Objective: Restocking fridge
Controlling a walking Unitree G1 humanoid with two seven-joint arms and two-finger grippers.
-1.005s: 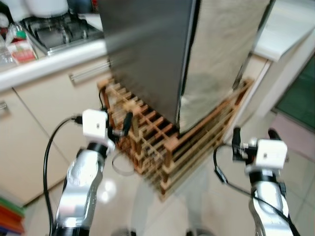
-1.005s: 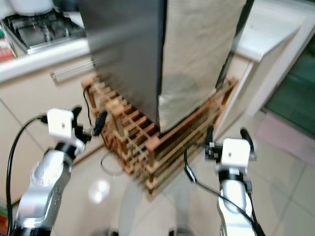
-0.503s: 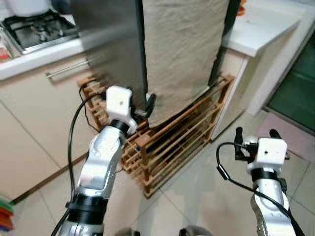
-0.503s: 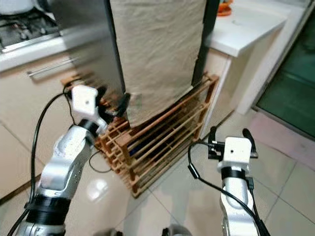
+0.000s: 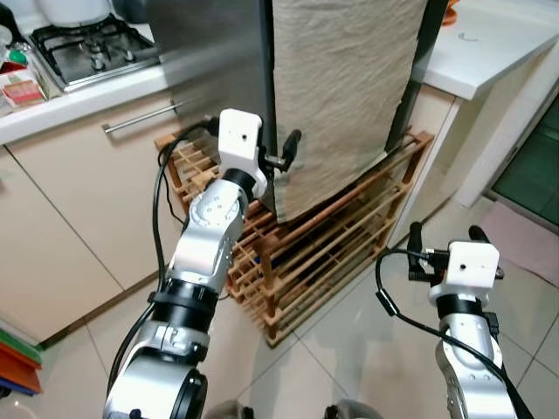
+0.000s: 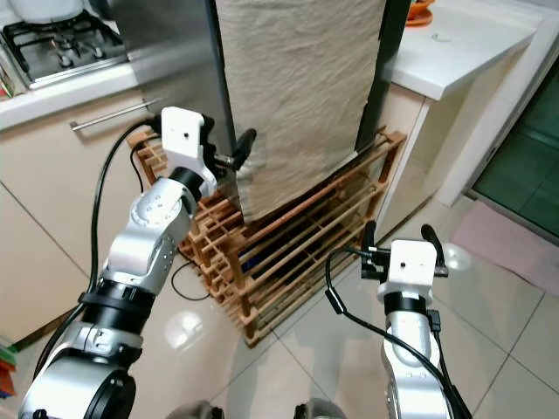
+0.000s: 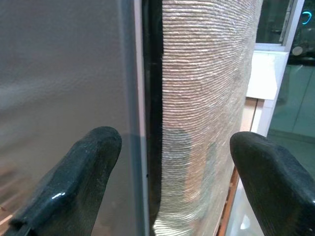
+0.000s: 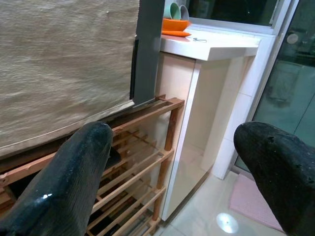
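The left hand (image 5: 278, 157) has risen to the fridge (image 5: 218, 61) door edge.

— How is the silver left arm placed?
— It is raised and stretched forward, the white wrist block on top. The left claw (image 5: 281, 155) points forward, its two long black fingers (image 7: 93, 167) spread apart with nothing between them.
— And the silver right arm?
— It is low, bent upward near the body. The right claw (image 5: 442, 237) points up and forward, fingers wide apart, empty.
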